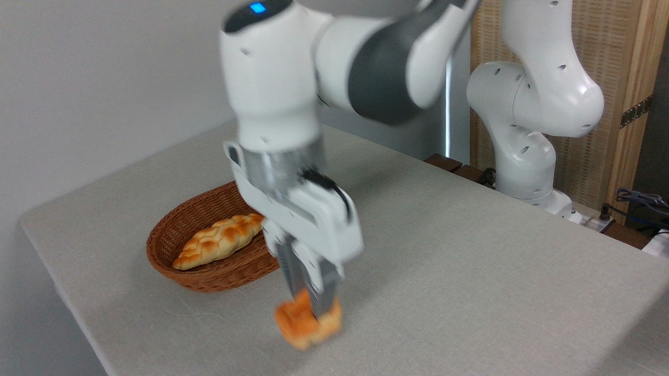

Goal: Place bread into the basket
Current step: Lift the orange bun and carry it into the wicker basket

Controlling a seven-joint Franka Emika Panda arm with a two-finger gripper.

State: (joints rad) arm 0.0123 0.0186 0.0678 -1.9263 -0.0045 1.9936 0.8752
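Orange-golden and blurred, the bread (308, 325) hangs pinched between the 2 fingers (321, 291) of the gripper (312, 308), which are closed on its top so that the bun bulges out on either side of them. It appears to be lifted clear of the table (483, 294), near the front edge, though the blur makes the gap under it hard to judge. The bun is outside the basket (215, 270), to the right of it and nearer the camera, close to its rim but not touching.

The basket is brown woven wicker, oval and shallow, and sits on the pale grey cloth of the table toward the left. 1 braided loaf (219, 241), pale with browned patches, lies lengthwise inside it, one end hidden behind the gripper body.

The arm (319, 71) is white with a dark grey joint cover and a blue light on top of its wrist segment; it reaches in from the upper right and points the gripper straight down. Its base (528, 164) stands at the table's far right edge, in front of a wooden screen (625, 61) with woven panels. Dark cables (652, 204) lie at the right edge.
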